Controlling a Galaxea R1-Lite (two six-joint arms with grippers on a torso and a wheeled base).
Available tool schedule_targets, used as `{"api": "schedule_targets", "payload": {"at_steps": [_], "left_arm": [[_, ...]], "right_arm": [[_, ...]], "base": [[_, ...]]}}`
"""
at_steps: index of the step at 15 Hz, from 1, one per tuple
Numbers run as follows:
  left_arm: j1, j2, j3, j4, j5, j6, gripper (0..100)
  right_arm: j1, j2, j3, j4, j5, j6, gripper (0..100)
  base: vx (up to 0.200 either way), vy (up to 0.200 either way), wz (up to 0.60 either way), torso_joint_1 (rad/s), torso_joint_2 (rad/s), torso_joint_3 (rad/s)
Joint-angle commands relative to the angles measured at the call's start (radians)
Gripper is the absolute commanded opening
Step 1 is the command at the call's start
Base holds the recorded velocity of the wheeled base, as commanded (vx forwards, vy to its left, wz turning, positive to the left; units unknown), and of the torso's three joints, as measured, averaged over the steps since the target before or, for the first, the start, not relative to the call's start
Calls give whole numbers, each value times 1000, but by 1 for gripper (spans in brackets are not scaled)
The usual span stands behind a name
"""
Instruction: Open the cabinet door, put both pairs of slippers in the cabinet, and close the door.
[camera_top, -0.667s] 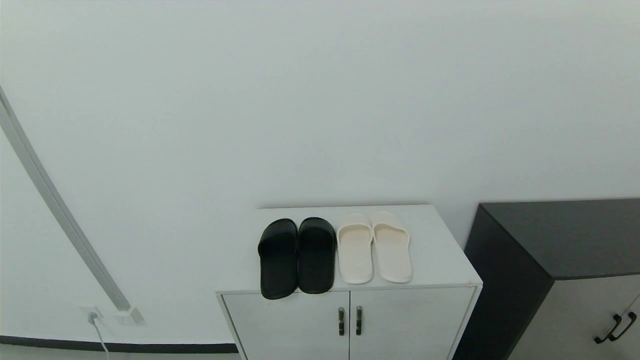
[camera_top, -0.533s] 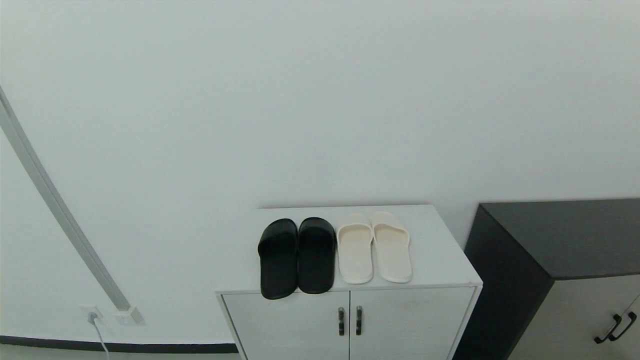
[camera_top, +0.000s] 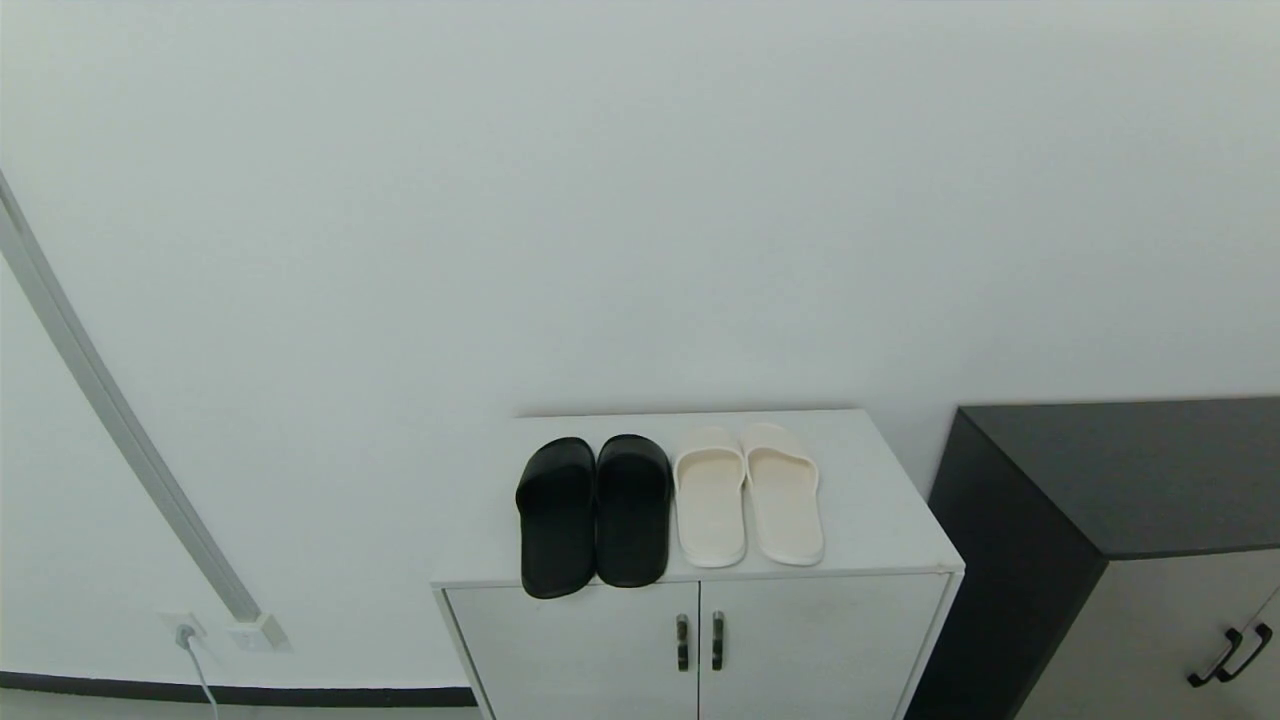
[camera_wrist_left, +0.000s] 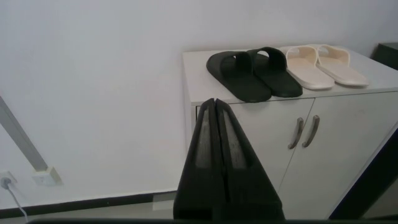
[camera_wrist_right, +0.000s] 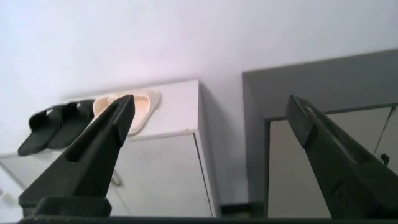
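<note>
- Charcoal cabinet (camera_top: 1120, 480) takes up the lower right of the head frame.
- White cabinet (camera_top: 880, 520) sits bottom centre, both doors shut, and its two handles (camera_top: 699, 641) are side by side at the middle seam.
- Black slippers (camera_top: 594, 512) are on the left of its top, with the left heel hanging a bit over the front edge.
- Cream slippers (camera_top: 748, 495) are right beside them, on the right.
- Left gripper (camera_wrist_left: 215, 102) has its fingers pressed together and is holding nothing.
- Right gripper (camera_wrist_right: 210, 102) is spread wide with nothing in it.
- Wall socket (camera_top: 185, 632) is lower left, with a plug in it.
</note>
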Motion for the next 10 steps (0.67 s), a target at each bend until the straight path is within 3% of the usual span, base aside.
{"api": "schedule_targets", "payload": {"at_steps": [1, 4, 6, 8, 10], "left_arm": [[1, 1, 0, 0, -1, 0, 0], [0, 1, 0, 0, -1, 0, 0], [1, 1, 0, 0, -1, 2, 0], [1, 1, 0, 0, -1, 2, 0], [1, 1, 0, 0, -1, 2, 0]], "right_arm": [[25, 248, -45, 23, 50, -52, 100], [60, 511, -46, -110, 125, -52, 100], [149, 711, -65, -256, 114, -49, 100], [287, 875, -109, -362, 22, -15, 100], [487, 998, -175, -428, -128, 76, 100]], "base": [[0, 0, 0, 0, 0, 0], [0, 0, 0, 0, 0, 0], [0, 0, 0, 0, 0, 0], [0, 0, 0, 0, 0, 0], [0, 0, 0, 0, 0, 0]]}}
